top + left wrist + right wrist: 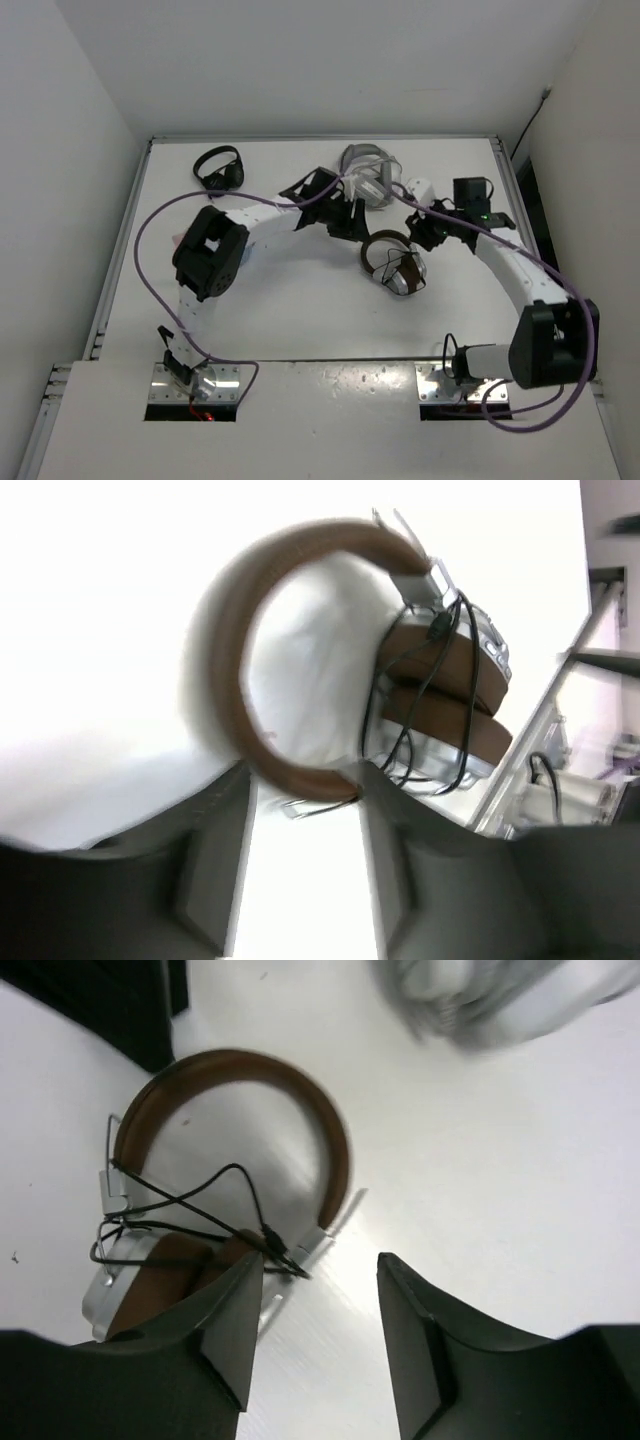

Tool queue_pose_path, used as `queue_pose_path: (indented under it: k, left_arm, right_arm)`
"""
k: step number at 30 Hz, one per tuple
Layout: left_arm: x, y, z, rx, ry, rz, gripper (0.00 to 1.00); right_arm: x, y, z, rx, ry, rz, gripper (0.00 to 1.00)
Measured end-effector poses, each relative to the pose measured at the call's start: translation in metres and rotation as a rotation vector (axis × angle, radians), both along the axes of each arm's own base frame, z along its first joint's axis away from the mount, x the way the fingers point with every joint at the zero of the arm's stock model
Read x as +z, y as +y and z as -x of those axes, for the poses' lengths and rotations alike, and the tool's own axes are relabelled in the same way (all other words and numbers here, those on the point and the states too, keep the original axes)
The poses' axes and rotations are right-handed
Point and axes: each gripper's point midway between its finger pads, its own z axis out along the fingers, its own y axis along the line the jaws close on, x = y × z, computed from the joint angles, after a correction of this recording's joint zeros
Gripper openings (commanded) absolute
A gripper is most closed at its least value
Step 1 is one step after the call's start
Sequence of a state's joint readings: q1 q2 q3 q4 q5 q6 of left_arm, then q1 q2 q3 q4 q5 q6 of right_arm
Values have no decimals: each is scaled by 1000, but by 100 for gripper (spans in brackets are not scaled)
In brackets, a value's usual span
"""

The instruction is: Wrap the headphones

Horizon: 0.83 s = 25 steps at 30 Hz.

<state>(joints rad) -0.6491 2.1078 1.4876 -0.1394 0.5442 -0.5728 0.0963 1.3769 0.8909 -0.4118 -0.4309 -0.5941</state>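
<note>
- Small black headphones (218,168) are seen near the table's (290,310) far left corner.
- The left gripper (305,772) is held wide open and empty, by the brown headband (225,670).
- The headphones (404,277) are laid near the table's middle, cable (272,1245) draped over the earcups (445,695).
- The right gripper (320,1265) is held open and empty beside them.

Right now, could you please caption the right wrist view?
Open right gripper above the brown headphones, black cable looped across their earcups.
</note>
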Motion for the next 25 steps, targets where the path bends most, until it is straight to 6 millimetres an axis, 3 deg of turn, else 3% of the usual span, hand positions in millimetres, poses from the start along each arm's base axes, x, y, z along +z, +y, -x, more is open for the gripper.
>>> queue_pose_path:
  k: [2,6,8,9,11,13,16,18,22,25]
  left_arm:
    - [18,13,-12,11,-53,-10,62]
    - [72,47,-33,32,-196,-33,88]
    - [100,68,-41,47,-276,-47,93]
    - [114,82,-43,56,-310,-56,100]
    - [136,109,-47,86,-365,-66,100]
    - [146,145,-47,133,-403,-98,100]
    - [137,202,-43,226,-413,-195,100]
    - [114,237,-29,275,-385,-283,100]
    - [71,275,4,308,-328,-406,100]
    - [49,302,26,338,-287,-467,100]
  right_arm:
    - [24,-9,-1,-34,-62,-26,58]
    - [78,-26,1,-123,-213,-74,67]
    - [97,-34,4,-172,-258,-98,72]
    - [104,-41,5,-204,-271,-110,74]
    - [108,-62,7,-287,-272,-120,78]
    - [104,-85,11,-377,-242,-130,79]
    - [92,-123,21,-525,-183,-142,79]
    - [83,-144,28,-605,-142,-153,79]
    - [55,-173,41,-741,-40,-194,79]
    - [35,-181,54,-808,35,-235,79]
